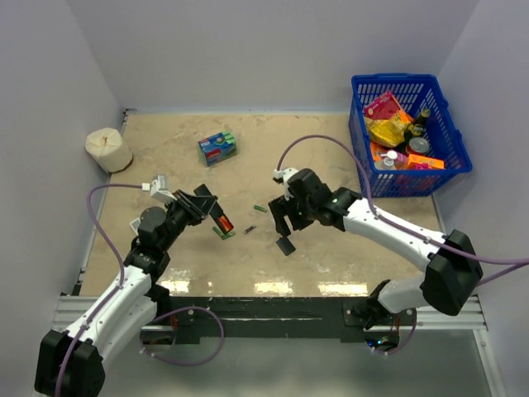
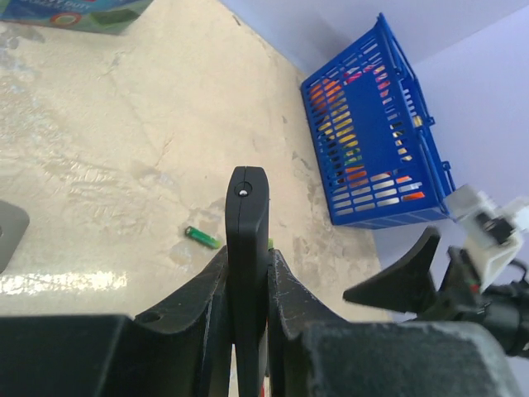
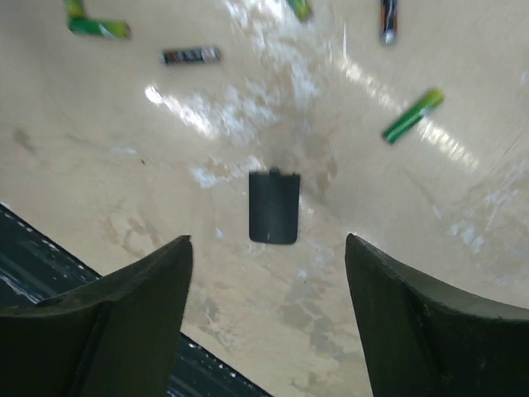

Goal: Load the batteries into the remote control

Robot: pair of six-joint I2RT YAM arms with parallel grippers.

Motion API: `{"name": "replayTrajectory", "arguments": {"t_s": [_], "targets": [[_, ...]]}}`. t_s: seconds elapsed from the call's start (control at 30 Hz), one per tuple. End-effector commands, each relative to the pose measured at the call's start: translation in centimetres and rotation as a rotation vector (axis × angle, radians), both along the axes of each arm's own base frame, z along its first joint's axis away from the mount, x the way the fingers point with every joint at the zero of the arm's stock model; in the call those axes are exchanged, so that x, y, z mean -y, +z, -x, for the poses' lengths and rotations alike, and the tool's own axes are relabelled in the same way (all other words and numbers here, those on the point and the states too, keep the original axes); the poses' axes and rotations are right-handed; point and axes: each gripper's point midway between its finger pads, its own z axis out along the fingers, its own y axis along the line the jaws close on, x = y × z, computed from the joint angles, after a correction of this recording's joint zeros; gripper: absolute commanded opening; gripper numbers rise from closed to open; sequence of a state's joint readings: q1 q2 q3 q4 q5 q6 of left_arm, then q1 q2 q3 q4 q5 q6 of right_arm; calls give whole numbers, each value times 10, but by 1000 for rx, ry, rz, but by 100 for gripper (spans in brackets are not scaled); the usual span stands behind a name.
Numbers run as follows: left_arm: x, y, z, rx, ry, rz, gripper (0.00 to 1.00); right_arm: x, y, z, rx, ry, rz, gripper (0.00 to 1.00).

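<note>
At the far left of the table (image 1: pixel 165 174), a white paper roll (image 1: pixel 108 150) stands near the wall. A blue-green packet (image 1: pixel 217 148) lies more to the right, on the far side.

The left gripper (image 2: pixel 248 258) is over the table, a little left of the middle. Its fingers (image 2: pixel 291 302) are pressed together on the remote control (image 2: pixel 246 207). The remote stands on its thin edge between them and sticks out past the tips. From above, an orange-red spot shows on what this gripper carries. I cannot tell if it is a battery sitting inside the remote. Just beside it there is a green battery on the table.

In the middle, between the two grippers, the loose batteries lie on the table, two green ones touching each other. I see a green battery (image 3: pixel 412 116), a dark battery (image 3: pixel 191 55), and some more at the far edge of the right wrist view.

The black back cover (image 3: pixel 274 207) lies flat on the table, on the near side of these batteries. The right gripper (image 3: pixel 269 244) hangs above it. Its fingers (image 3: pixel 124 331) are wide apart and hold nothing, and the cover shows in the gap between them.

At the far right, a blue basket (image 1: pixel 395 81) stands by the right wall, filled with colourful packets and bottles.
</note>
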State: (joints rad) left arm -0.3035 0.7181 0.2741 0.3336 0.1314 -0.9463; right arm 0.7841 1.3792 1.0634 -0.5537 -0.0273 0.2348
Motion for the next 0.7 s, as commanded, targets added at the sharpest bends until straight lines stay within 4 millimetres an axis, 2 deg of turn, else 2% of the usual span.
{"name": "replayTrajectory", "arguments": {"t_s": [0.0, 0.13, 0.33, 0.67], "targets": [[-4, 14, -3, 41, 17, -24, 0, 14, -32, 11, -20, -63, 110, 74], [-1, 11, -2, 34, 0, -19, 0, 13, -56, 22, -47, -58, 165, 66], [0, 11, 0, 34, -9, -11, 0, 7, -77, 31, -70, -51, 191, 56], [3, 10, 4, 32, -29, 7, 0, 4, -100, 28, -91, -65, 241, 54]]}}
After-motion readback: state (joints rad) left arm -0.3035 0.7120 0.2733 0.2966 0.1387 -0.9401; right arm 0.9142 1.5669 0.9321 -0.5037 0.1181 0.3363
